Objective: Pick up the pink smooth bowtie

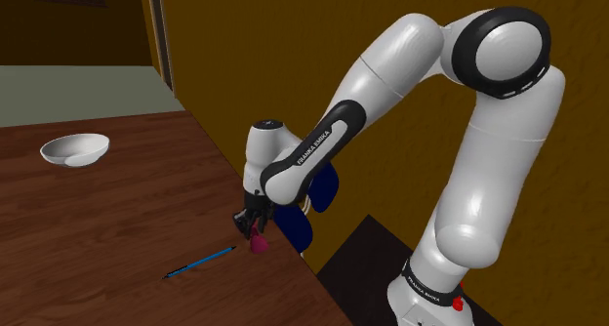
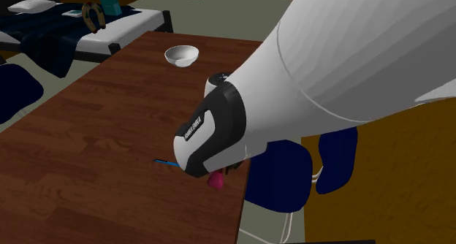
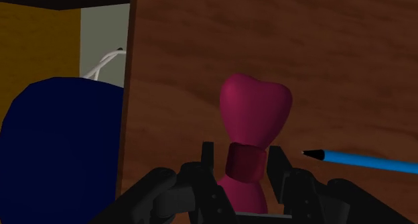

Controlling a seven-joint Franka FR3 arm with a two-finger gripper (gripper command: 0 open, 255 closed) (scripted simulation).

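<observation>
The pink bowtie (image 3: 254,112) is a smooth, glossy, deep pink shape with a darker knot in the middle. It lies near the edge of the wooden table (image 1: 117,217). My black gripper (image 3: 244,163) is open around the bowtie, with one finger on each side of the knot. In the shoulder view the gripper (image 1: 252,222) points down at the table's edge, and the bowtie (image 1: 259,243) shows just under it. The second exterior view has the bowtie (image 2: 215,181) peeking out below the wrist. I cannot tell whether it touches the table.
A blue pen (image 1: 200,263) lies on the table close to the bowtie, on the shoulder view's left. A white bowl (image 1: 75,149) sits far off on the table. A dark blue chair (image 1: 298,222) stands just past the table's edge, beside the gripper.
</observation>
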